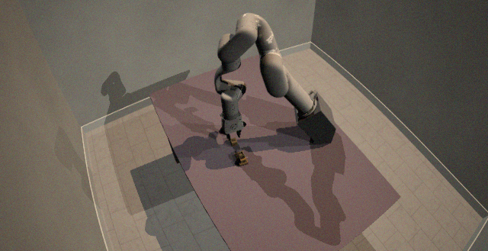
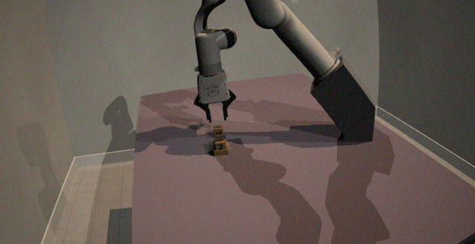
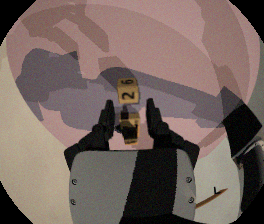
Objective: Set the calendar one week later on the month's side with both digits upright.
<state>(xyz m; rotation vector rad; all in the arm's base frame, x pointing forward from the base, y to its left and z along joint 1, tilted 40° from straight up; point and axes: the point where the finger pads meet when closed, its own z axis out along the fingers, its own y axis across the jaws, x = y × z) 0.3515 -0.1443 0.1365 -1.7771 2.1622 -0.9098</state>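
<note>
On the table [image 2: 260,199], a tray [image 2: 221,151] is seen holding a cube [image 2: 221,145] marked 2. Just behind the tray a second cube [image 2: 218,131] is set on the table. Above it the gripper [image 2: 217,116] is hung half open, nothing held.

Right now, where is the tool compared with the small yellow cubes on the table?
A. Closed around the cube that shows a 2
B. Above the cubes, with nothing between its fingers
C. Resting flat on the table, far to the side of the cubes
B: the tool hangs partly open above the rear cube, clear of the cube marked 2.
</note>
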